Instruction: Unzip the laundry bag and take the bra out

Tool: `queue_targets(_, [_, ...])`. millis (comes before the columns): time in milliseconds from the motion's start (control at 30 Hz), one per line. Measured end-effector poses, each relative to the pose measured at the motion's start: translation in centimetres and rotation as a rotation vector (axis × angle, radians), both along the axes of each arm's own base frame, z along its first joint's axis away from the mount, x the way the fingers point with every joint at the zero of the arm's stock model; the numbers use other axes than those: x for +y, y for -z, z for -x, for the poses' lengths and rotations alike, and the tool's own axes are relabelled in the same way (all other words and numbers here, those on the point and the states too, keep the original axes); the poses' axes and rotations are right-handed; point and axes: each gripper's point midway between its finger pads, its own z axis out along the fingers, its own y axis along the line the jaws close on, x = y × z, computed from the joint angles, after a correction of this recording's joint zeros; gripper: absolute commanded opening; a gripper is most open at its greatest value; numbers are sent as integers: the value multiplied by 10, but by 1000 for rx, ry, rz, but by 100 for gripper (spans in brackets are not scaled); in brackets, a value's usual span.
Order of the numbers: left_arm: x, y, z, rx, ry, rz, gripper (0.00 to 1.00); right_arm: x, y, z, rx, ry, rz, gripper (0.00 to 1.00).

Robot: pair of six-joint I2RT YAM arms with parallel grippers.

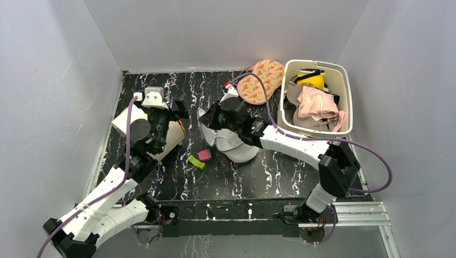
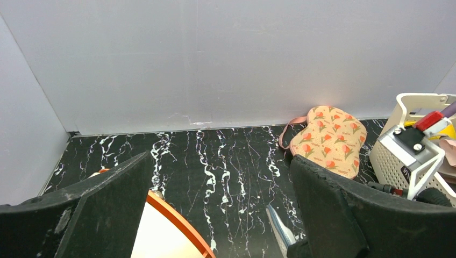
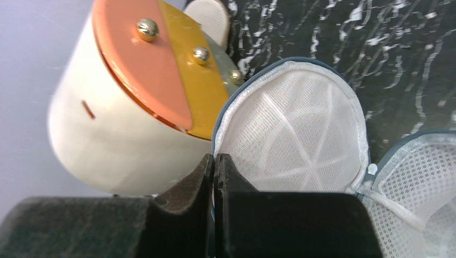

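Near the middle of the table, just below the right arm's wrist, sits the laundry bag, and the unzipping looks done: its round lid panel is swung clear of the body and joined to it only along one short stretch of rim. The right gripper has its jaws pressed together on the grey-edged rim of that panel, holding it up. The left gripper is spread wide with nothing between its fingers, hovering over a white container with an orange top that stands just beside the lifted panel. A peach, flower-printed padded piece with a pink strap, which I don't take for the bra, lies flat at the back of the table, just beside the white basket and well apart from the bag. If that reading is right, the removal is not done yet. Whether anything is inside the bag cannot be told. The pouch itself is squat, with no strong long axis of its own; opened out, body and panel make a line running from near-right to far-left in the top view, and the mouth seems to face up and toward the left arm
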Motion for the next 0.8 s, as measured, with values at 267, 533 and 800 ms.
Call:
queue_targets(267, [-3, 5, -3, 13, 1, -10, 98, 11, -7, 13, 56, -69, -134, 0])
queue_targets(533, [-10, 15, -9, 40, 18, -30, 97, -20, -14, 21, 66, -61, -211, 0])
queue_targets(800, [-15, 18, -10, 49, 37, -32, 97, -71, 10, 20, 102, 27, -201, 2])
